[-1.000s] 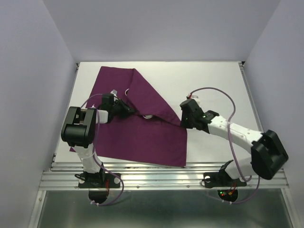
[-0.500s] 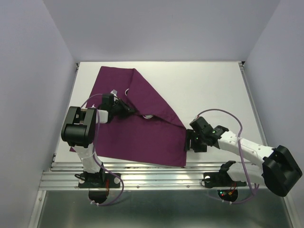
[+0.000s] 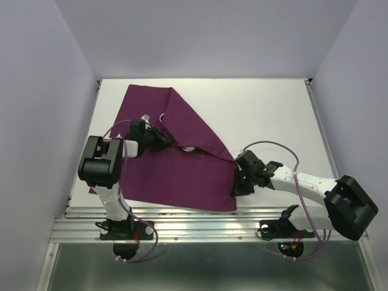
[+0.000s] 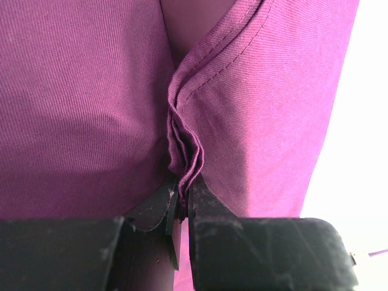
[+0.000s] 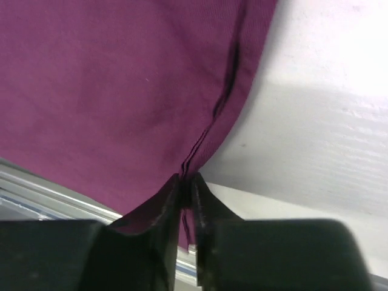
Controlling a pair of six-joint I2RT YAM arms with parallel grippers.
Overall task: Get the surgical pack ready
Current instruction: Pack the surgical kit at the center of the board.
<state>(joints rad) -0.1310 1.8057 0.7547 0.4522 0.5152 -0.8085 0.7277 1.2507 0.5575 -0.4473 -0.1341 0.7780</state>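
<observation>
The surgical pack shows as a deep-purple drape [image 3: 182, 176] spread on the white table, its right part folded over as a slanting flap. A small shiny steel piece [image 3: 189, 148] peeks out from under the flap's edge. My left gripper [image 3: 161, 140] is shut on a bunched fold of the drape [image 4: 91, 91], with pleats of cloth pinched between its jaws [image 4: 183, 194]. My right gripper [image 3: 237, 185] is shut on the hemmed right edge of the drape [image 5: 121, 79], near its front right corner [image 5: 187, 182]. What lies under the cloth is hidden.
A ribbed aluminium rail [image 3: 200, 221] runs along the table's near edge, just in front of the drape. Bare white table [image 3: 273, 109] lies right of the cloth. Walls close in the left, right and back sides. A purple cable [image 3: 285, 148] loops over the right arm.
My right gripper left the flap's edge, moved toward the near right, opened, then closed on the drape's right edge near the front corner. The left gripper has not moved.
</observation>
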